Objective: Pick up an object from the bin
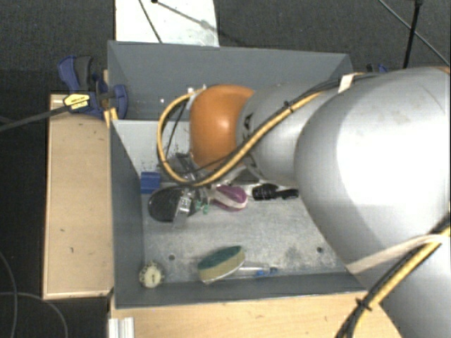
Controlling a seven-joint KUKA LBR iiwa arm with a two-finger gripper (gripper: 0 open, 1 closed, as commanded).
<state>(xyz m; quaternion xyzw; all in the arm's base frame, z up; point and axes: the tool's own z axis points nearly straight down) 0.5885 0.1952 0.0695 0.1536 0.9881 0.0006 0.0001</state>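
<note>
The gripper (189, 204) is seen low in the bin (127, 217), right beside a dark round object (162, 205); a blue block (149, 182) is spotted just beyond.

A dark grey, carpet-like floor (42, 20) surrounds the bin (127, 224), with thin black cables (32, 116) trailing across it.

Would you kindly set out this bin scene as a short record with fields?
container: grey metal bin, arm entering from the right
gripper: gripper low in the bin's far-left part, below the orange wrist cover
nearest things: dark rounded object just left of it; blue block beyond that; purple and white item to its right
further right: black marker-like thing
near wall: green and cream sponge; small pale round thing in the corner
anything held: cannot tell
</note>
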